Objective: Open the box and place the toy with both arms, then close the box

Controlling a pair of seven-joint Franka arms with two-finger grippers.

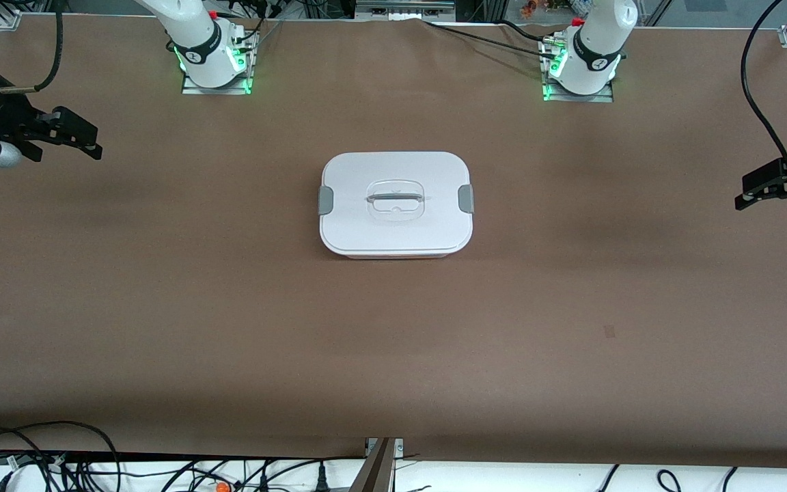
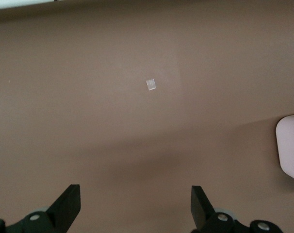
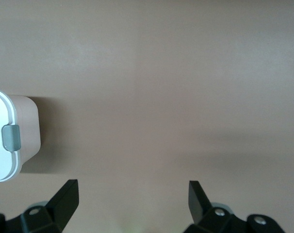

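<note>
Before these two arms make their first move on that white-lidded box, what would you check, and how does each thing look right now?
1. Box sits between the two arms, lid on and level: ok.
2. Both grey side clips down against the lid: ok, so they need releasing first.
3. Left gripper open and holding nothing, over bare table toward its own end: ok.
4. Right gripper open and holding nothing, over bare table toward its end: ok.
5. Toy to go inside: not ok, it shows in no view.
6. Whether the box holds anything already: cannot tell, the lid hides it.
</note>
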